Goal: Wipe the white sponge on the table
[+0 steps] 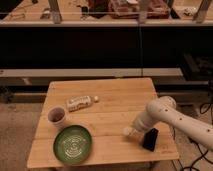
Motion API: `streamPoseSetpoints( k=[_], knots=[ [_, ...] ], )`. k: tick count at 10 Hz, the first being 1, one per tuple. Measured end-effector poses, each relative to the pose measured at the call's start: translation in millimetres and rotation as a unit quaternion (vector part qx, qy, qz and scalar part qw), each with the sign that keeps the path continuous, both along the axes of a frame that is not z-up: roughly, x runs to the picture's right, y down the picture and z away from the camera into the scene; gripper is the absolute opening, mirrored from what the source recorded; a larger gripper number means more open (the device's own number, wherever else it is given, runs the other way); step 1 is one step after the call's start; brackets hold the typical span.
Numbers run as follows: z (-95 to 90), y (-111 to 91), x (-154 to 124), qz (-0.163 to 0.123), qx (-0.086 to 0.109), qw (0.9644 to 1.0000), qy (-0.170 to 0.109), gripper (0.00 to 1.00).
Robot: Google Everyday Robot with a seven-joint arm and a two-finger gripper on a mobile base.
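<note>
The light wooden plank table point(115, 95) fills the middle of the camera view. My white arm reaches in from the right, and my gripper point(132, 130) points down onto the tabletop at the front right. A small off-white pad, the white sponge point(127, 132), shows at the gripper's tip, held a little above the wood. The gripper covers most of it. A black phone point(150, 139) lies just right of the gripper, close to it.
A green plate point(73, 144) sits at the front left, with a small cup point(56, 116) behind it. A white labelled bottle point(80, 103) lies on its side left of centre. Dark shelving runs behind the table. The table's right edge is near the phone.
</note>
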State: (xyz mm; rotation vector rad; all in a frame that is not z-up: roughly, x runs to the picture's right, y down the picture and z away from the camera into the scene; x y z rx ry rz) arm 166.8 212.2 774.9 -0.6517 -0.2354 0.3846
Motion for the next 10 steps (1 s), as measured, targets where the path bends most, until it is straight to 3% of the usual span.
streamPoseSetpoints(
  k=[2, 3, 7, 8, 10],
  knots=[
    [5.8, -27.2, 10.8, 0.015, 0.007, 0.9998, 0.013, 0.03],
    [22.8, -44.9, 15.0, 0.024, 0.007, 0.9995, 0.020, 0.03],
    [89.4, -74.4, 19.6, 0.036, 0.020, 0.9988, 0.026, 0.03],
    [97.0, -77.8, 16.5, 0.032, 0.022, 0.9990, 0.023, 0.03],
    [101.3, -81.5, -13.4, -0.004, 0.026, 0.9996, 0.005, 0.03]
  ],
)
